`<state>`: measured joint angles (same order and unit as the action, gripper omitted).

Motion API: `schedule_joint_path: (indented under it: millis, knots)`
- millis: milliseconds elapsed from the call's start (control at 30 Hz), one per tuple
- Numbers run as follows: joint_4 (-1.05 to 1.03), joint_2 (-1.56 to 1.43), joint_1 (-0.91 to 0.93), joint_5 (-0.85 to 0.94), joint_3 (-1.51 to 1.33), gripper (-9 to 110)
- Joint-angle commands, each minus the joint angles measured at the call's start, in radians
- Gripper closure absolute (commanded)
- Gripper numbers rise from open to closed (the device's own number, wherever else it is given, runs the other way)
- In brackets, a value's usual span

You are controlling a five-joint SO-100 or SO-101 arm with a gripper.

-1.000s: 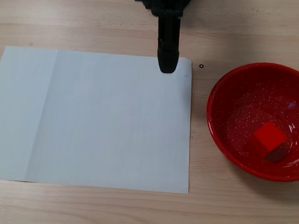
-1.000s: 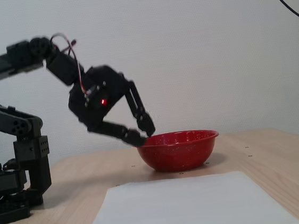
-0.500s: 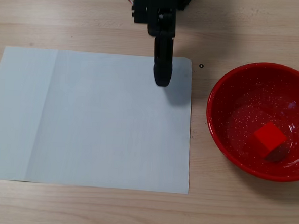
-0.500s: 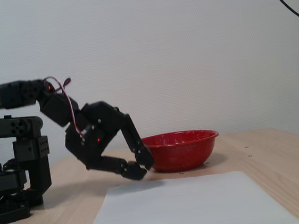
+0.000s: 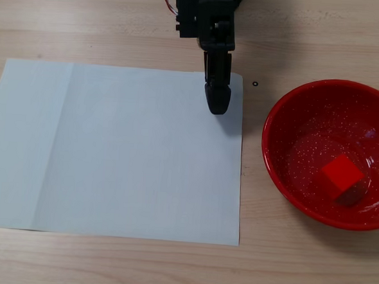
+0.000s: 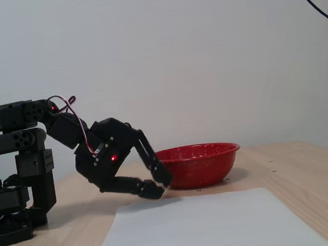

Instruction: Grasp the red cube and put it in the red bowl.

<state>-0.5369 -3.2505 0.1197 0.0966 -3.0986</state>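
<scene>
The red cube (image 5: 341, 176) is sitting inside the red bowl (image 5: 275, 166), resting on the speckled floor toward the bowl's lower right in the fixed view from above, so the placing part looks finished to me. The gripper (image 5: 217, 105) is hanging empty over the top right corner of the white paper sheet (image 5: 111, 156), its fingers drawn together to a near-closed tip and holding nothing. In the side fixed view the gripper (image 6: 157, 185) is hovering low above the paper, just beside the bowl's (image 6: 198, 166) wall. The cube is lying well apart from it, across the rim.
</scene>
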Motion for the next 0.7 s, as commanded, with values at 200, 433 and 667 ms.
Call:
schedule_joint_path:
  millis: [200, 433, 667]
  knots:
    - [-0.141, -0.026, -0.005, 0.020, -0.005, 101]
    - [-0.245, -0.026, -0.005, 0.052, -0.005, 101]
    - [-0.347, -0.026, -0.002, 0.048, -0.005, 101]
